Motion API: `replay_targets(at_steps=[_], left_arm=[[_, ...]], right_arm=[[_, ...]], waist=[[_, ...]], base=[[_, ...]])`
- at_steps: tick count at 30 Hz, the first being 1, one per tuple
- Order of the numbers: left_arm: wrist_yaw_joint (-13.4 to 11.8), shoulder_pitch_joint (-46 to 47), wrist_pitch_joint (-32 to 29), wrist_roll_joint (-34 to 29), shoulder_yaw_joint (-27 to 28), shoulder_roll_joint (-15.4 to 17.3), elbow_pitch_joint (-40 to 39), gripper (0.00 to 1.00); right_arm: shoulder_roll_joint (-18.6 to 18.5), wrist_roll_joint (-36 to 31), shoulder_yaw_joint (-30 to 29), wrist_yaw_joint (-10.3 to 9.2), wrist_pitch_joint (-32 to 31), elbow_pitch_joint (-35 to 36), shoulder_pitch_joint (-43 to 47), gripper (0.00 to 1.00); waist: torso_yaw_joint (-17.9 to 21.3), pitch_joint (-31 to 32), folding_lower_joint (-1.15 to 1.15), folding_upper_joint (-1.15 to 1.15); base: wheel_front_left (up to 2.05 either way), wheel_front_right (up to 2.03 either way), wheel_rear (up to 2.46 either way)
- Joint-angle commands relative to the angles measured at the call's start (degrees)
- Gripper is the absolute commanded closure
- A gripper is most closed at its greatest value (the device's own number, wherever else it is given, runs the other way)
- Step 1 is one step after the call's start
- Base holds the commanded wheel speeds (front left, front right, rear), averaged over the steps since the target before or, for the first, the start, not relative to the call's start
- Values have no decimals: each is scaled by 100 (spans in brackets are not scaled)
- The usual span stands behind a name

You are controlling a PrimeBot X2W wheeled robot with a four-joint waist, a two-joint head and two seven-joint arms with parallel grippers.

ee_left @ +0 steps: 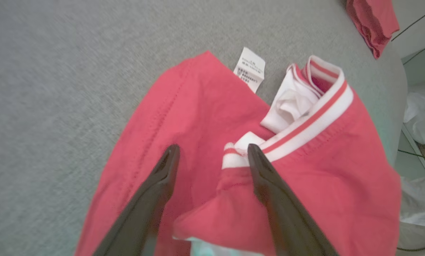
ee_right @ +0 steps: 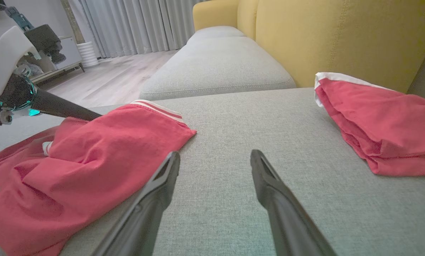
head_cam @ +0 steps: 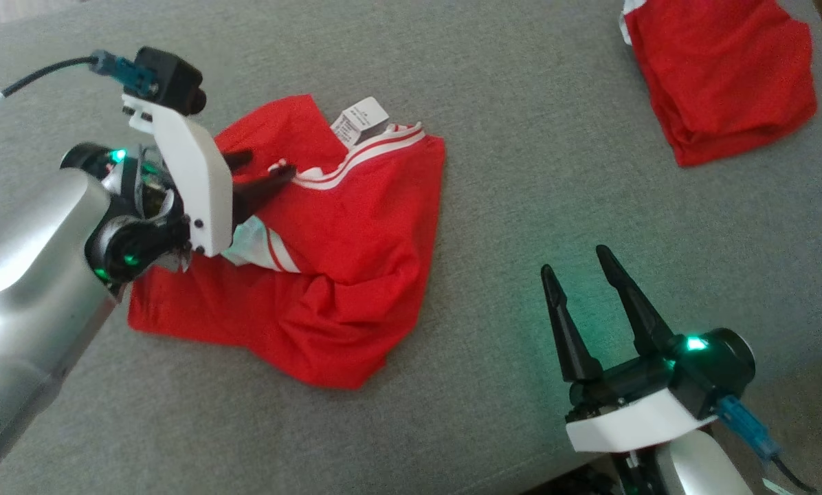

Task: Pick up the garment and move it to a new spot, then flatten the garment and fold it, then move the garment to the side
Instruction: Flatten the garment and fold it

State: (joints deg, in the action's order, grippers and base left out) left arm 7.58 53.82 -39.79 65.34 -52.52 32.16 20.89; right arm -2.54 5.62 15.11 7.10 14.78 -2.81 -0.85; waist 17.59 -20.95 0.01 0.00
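Observation:
The garment (head_cam: 363, 240) is red with white striped trim and a white label (head_cam: 361, 118). It lies crumpled on the grey cushion (head_cam: 521, 137), left of centre. My left gripper (head_cam: 263, 170) hovers open over its upper left part. In the left wrist view the open left gripper (ee_left: 212, 149) has its fingers straddling a fold of the garment (ee_left: 340, 170) by the striped trim, not closed on it. My right gripper (head_cam: 572, 261) stands open above bare cushion to the garment's right, holding nothing. In the right wrist view the right gripper (ee_right: 215, 153) has the garment (ee_right: 91, 153) to its left.
A second red garment (head_cam: 720, 75) lies folded at the far right of the cushion; the right wrist view has it (ee_right: 383, 124) against the yellow backrest (ee_right: 340, 35). Another grey seat (ee_right: 216, 64) and a wooden floor lie beyond. Bare cushion separates the two garments.

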Motion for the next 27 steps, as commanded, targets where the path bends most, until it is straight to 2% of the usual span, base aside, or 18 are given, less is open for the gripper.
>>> replay_targets(at_steps=[1,7,8,9,10,11,14,16,19,21,24,27], left_arm=[[-9,315,-122,117,158,308,-109,0],[-9,246,-421,499,41,380,-268,0],[-9,227,-510,594,20,396,-319,22],[-9,215,-596,676,4,417,-369,53],[-9,215,-652,732,-8,442,-426,69],[-9,214,-709,802,-18,459,-493,100],[-9,222,-710,1018,25,448,-769,100],[-9,248,-553,1262,149,286,-1057,100],[-9,384,-104,1671,468,-190,-1513,100],[-9,601,262,1726,638,-551,-1788,100],[-9,1137,956,1280,746,-981,-1973,100],[-9,1830,1804,482,719,-1188,-1743,100]], right_arm=[[-33,76,133,39,22,189,-148,0],[-33,126,86,39,22,194,-136,0],[-33,130,78,39,22,191,-134,0],[-33,133,72,39,22,186,-133,0],[-33,140,67,39,22,183,-134,0],[-33,149,65,39,22,182,-139,0],[-33,176,75,39,22,169,-140,0],[-33,197,78,39,22,143,-126,0],[-33,232,67,39,22,111,-85,0],[-33,251,60,39,22,105,-63,0],[-33,260,79,39,22,90,-35,0],[-33,279,54,39,22,79,34,0]], waist=[[87,-67,-1,0],[106,-66,-1,0],[103,-59,-1,0],[101,-52,-1,0],[100,-45,-1,0],[102,-35,-1,0],[119,26,-1,0],[129,96,-1,0],[141,255,-1,0],[157,389,-1,0],[232,614,-1,0],[313,874,-1,0]], base=[[0,0,0],[0,0,0],[0,0,0],[0,0,0],[0,0,0],[0,0,0],[0,0,0],[0,0,0],[0,0,0],[0,0,0],[0,0,0],[0,0,0]])
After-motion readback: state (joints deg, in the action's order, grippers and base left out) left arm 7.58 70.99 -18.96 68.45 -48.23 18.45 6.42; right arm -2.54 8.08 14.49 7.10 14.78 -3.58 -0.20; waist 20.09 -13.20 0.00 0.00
